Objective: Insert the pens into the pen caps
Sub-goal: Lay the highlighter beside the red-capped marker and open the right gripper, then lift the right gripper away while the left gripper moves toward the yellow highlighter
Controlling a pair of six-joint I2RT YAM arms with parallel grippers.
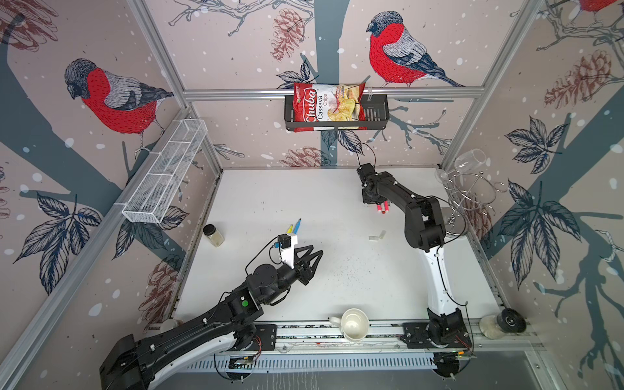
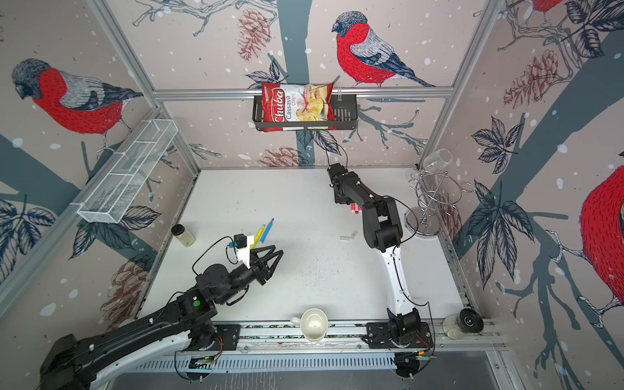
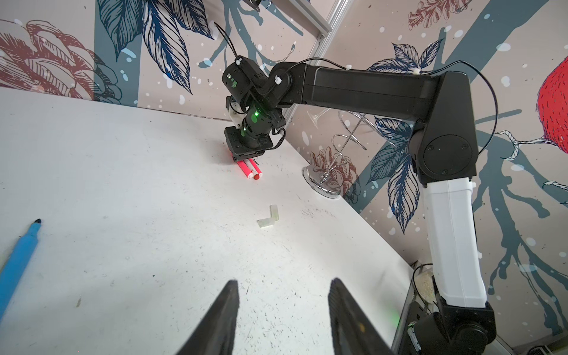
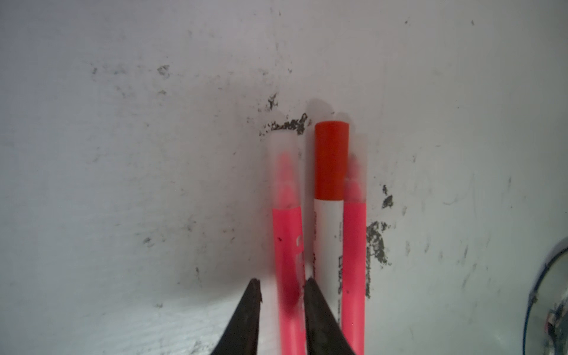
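Down at the far side of the white table (image 1: 270, 202), my right pincer (image 4: 281, 284) has its tips straddling the left pink pen (image 4: 287, 246). The jaws are narrow, with one tip against the pen and a sliver of table showing beside the other, so I'm around it, not clamped on it. That pen wears a clear cap (image 4: 281, 166). Snug beside it lies the white pen (image 4: 327, 246) with its red cap (image 4: 331, 159) on, and pressed against that is the second pink pen (image 4: 354, 246), clear-capped too. All three lie flat, side by side. Over to my left pincer (image 3: 282, 282): it hovers above the table nearer the front, jaws set well apart, nothing between them. Just beyond it lie the blue pen (image 1: 297, 226) and the yellow pen (image 1: 289, 229), close together, bare tips pointing toward the back wall. Between my two arms, two loose clear caps (image 3: 265, 223) lie touching at a corner, well apart from every pen.
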